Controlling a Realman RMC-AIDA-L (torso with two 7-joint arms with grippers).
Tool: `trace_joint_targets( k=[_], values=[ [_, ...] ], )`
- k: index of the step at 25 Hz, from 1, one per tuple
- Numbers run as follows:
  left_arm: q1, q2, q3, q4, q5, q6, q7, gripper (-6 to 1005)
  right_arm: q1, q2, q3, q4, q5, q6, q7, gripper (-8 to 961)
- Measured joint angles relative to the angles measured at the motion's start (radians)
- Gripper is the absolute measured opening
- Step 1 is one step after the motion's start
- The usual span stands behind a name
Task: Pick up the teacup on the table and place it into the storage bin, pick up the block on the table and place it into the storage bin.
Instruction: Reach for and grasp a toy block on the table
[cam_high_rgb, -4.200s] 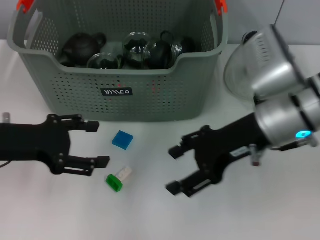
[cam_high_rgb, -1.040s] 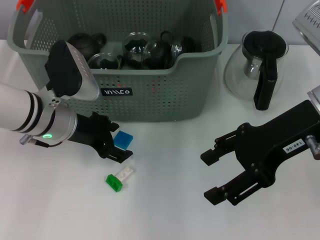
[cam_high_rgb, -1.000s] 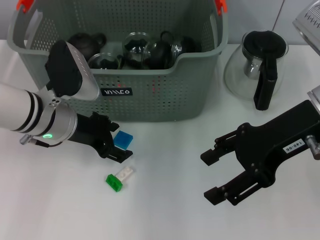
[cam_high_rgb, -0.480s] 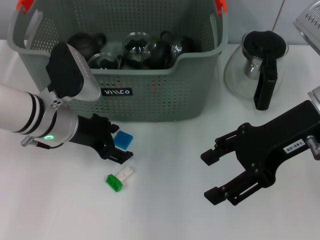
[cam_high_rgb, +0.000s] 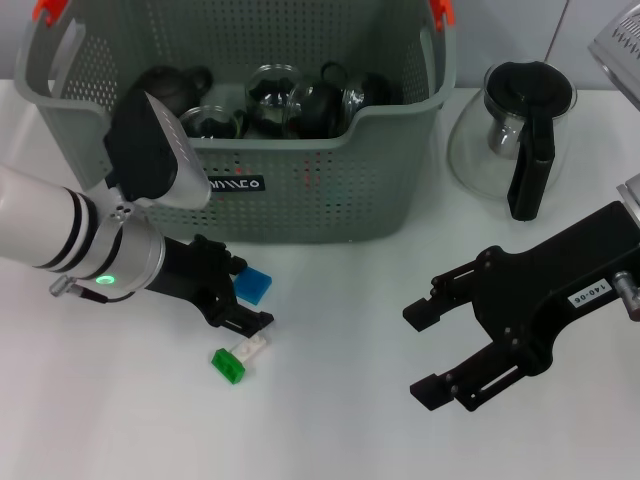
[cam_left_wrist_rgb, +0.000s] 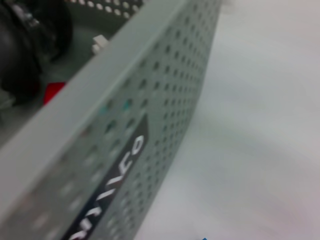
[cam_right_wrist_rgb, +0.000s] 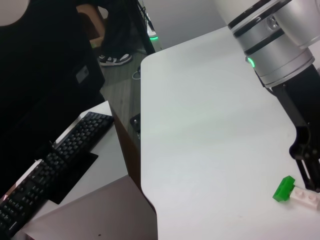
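The grey-green perforated storage bin (cam_high_rgb: 300, 190) stands at the back of the table and holds dark teapots and glass cups (cam_high_rgb: 275, 85). No teacup shows on the table itself. A blue block (cam_high_rgb: 256, 286) lies in front of the bin. My left gripper (cam_high_rgb: 243, 293) is open, low over the table, with one finger on each side of the blue block. A green-and-white block (cam_high_rgb: 238, 357) lies just in front of it and also shows in the right wrist view (cam_right_wrist_rgb: 295, 192). My right gripper (cam_high_rgb: 421, 353) is open and empty at the front right.
A glass carafe with a black handle (cam_high_rgb: 512, 135) stands to the right of the bin. The left wrist view shows the bin's wall (cam_left_wrist_rgb: 150, 115) close up. In the right wrist view a keyboard (cam_right_wrist_rgb: 55, 165) sits on a desk beyond the table's edge.
My left gripper has slid a little to the right and towards the front, so its fingers now straddle the blue block. The right arm has risen a little and moved to the right.
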Motion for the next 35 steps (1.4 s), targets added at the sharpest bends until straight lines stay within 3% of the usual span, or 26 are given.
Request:
trace_joint_targets(
  k=[17,27,35],
  values=[
    [0.008,0.002,0.011,-0.070,-0.042,0.131,0.003,872,-0.004,0.000,0.012,0.001,-0.003,0.001,-0.015,882],
    [0.004,0.007,0.019,-0.130,-0.012,0.182,-0.087,873,-0.004,0.000,0.012,0.002,-0.002,0.001,-0.025,881],
    [-0.001,0.007,0.117,-0.157,0.053,0.171,-0.032,873,-0.004,0.000,0.014,0.002,0.000,0.008,-0.035,881]
  ],
)
